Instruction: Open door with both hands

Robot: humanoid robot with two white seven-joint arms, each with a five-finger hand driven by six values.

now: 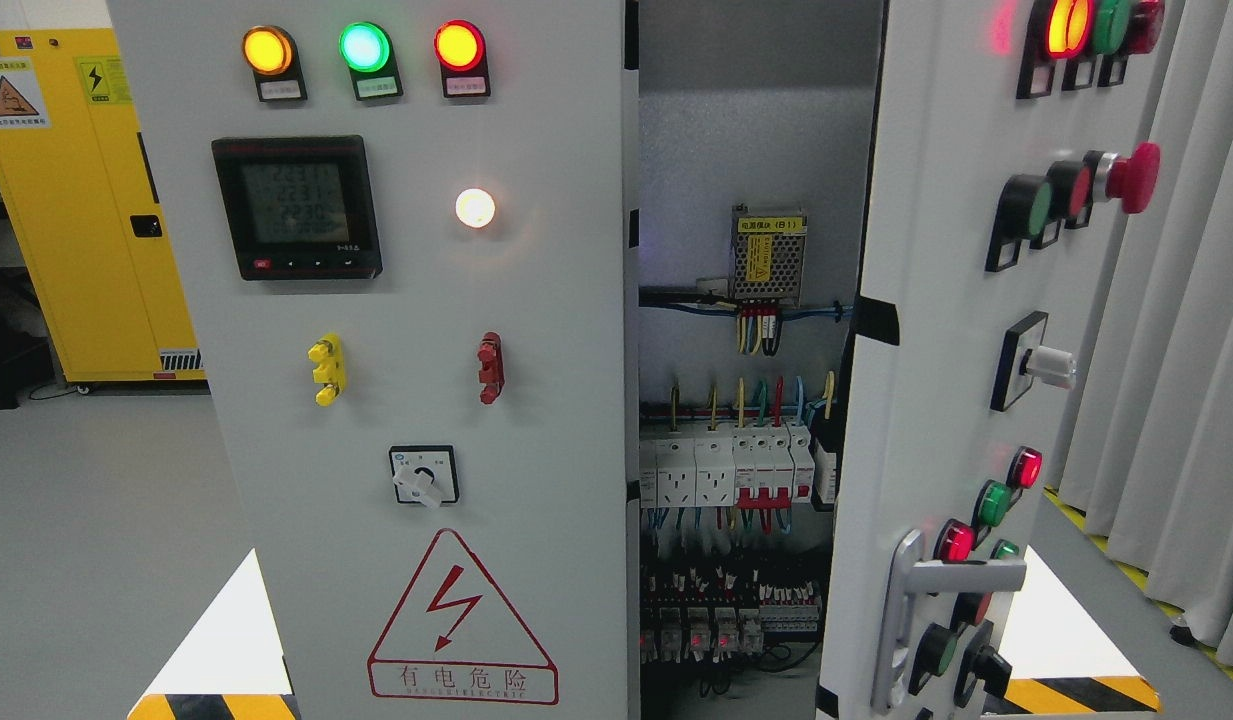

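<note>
A grey electrical cabinet fills the head view. Its left door [416, 400] is closed and carries four lit lamps, a black meter [296, 207], a rotary switch [423, 476] and a red hazard triangle. The right door [936, 330] stands swung open toward me, its silver handle [921, 590] low on its face among red and green buttons. Between the doors the inside [741, 450] shows a power supply, white breakers and coloured wires. Neither of my hands nor arms appears anywhere in the frame.
A yellow safety cabinet [86, 200] stands at the back left on the grey floor. Grey curtains [1176, 350] hang close behind the open right door. Black and yellow hazard tape [1076, 692] marks the floor on both sides of the cabinet base.
</note>
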